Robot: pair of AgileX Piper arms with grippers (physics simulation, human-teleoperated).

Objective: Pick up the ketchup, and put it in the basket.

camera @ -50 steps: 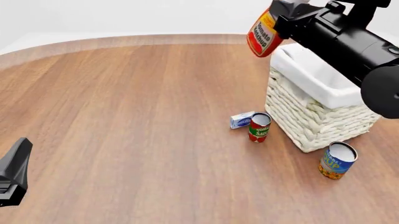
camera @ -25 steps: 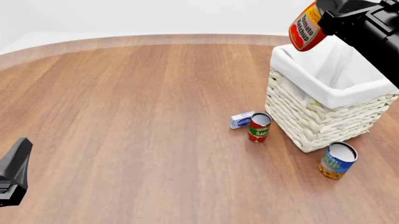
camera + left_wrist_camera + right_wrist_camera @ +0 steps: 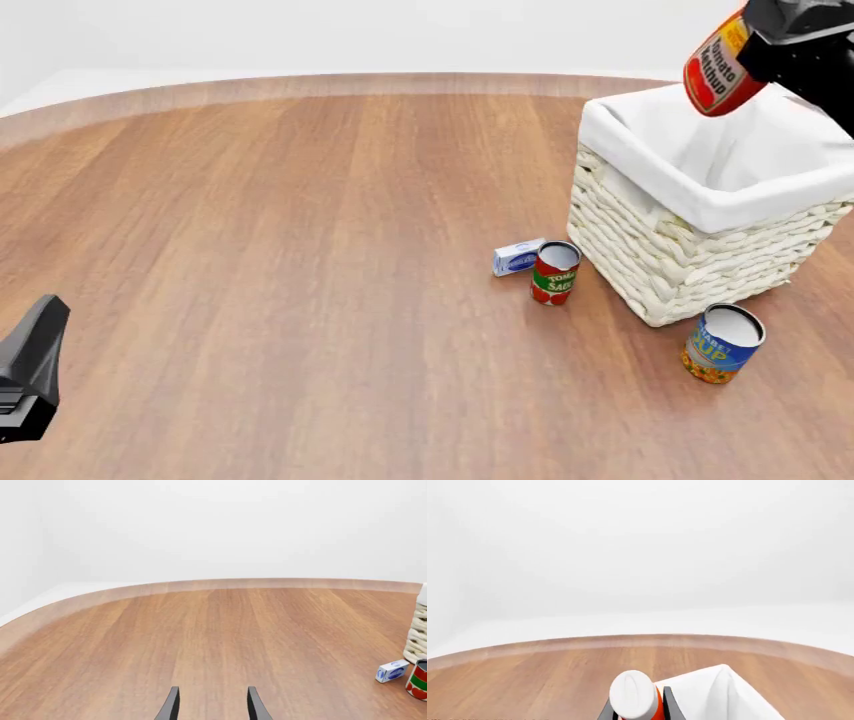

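right gripper (image 3: 635, 711) clamps the red ketchup squeeze bottle (image 3: 718, 72) above the cream woven wicker basket (image 3: 694, 232), at two o'clock; left gripper (image 3: 211, 705) fingers apart.

I count one ketchup (image 3: 722, 65), one basket (image 3: 694, 235), two cans — a tomato sauce can (image 3: 555, 273) and a blue-and-orange can (image 3: 722, 344) — one small blue-and-white box (image 3: 518, 257).

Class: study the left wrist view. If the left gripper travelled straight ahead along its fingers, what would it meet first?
Probably nothing: ahead of the left gripper lies only bare table. The small box and tomato sauce can sit well off to the side.
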